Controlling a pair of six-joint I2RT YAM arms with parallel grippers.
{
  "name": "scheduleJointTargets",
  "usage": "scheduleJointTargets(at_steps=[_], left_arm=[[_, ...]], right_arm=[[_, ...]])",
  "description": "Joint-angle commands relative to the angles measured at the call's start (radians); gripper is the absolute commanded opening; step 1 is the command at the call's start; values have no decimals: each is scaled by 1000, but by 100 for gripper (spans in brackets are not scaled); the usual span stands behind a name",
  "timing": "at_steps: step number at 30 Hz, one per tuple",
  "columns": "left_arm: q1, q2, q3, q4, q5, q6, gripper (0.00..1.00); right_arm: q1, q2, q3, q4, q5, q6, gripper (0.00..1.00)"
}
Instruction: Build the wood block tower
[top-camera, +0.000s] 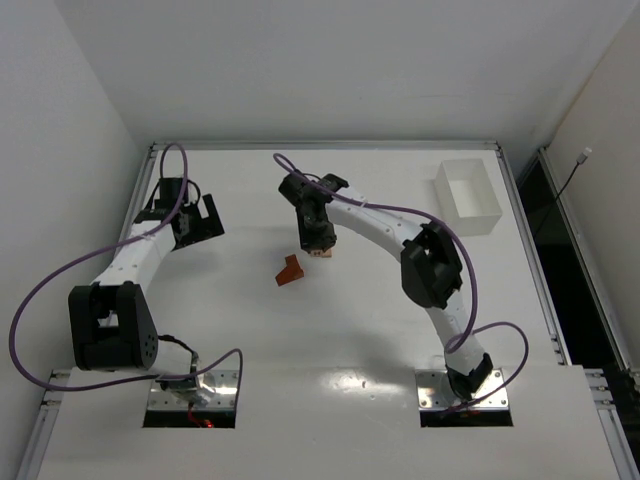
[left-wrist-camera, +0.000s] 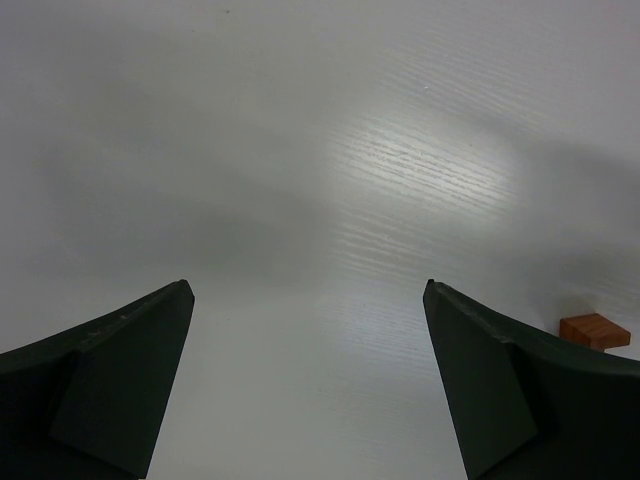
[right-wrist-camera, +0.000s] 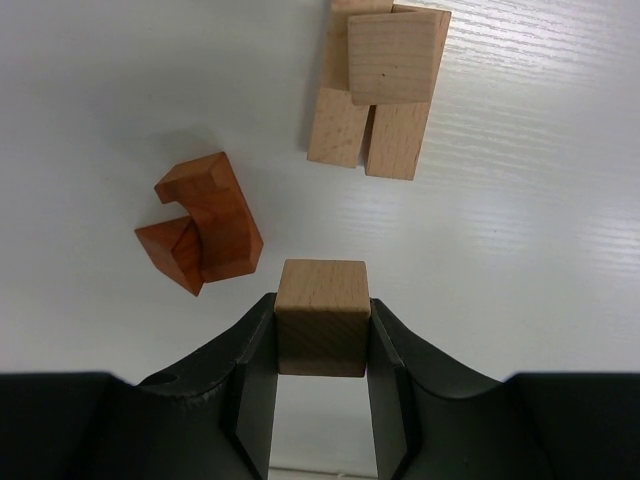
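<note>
Wood block: pale tan cube

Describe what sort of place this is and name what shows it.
Most likely a robotics lab test cell: two robot arms bolted to a white table, plain white walls enclosing it, and small wood blocks as practice pieces.

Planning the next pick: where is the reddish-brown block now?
Top view: the reddish-brown block lies mid-table, just left of the right gripper, which holds a tan cube.
</note>
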Motion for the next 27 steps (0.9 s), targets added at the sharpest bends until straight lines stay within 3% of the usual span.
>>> scheduleJointTargets(at_steps=[1, 27], left_arm=[[14, -15, -5, 22, 7, -13, 100], [14, 31, 4, 32, 16, -4, 100]], right_arm=[[-11, 9, 36, -11, 9, 33, 0], [-68, 118, 120, 9, -40, 53, 0]])
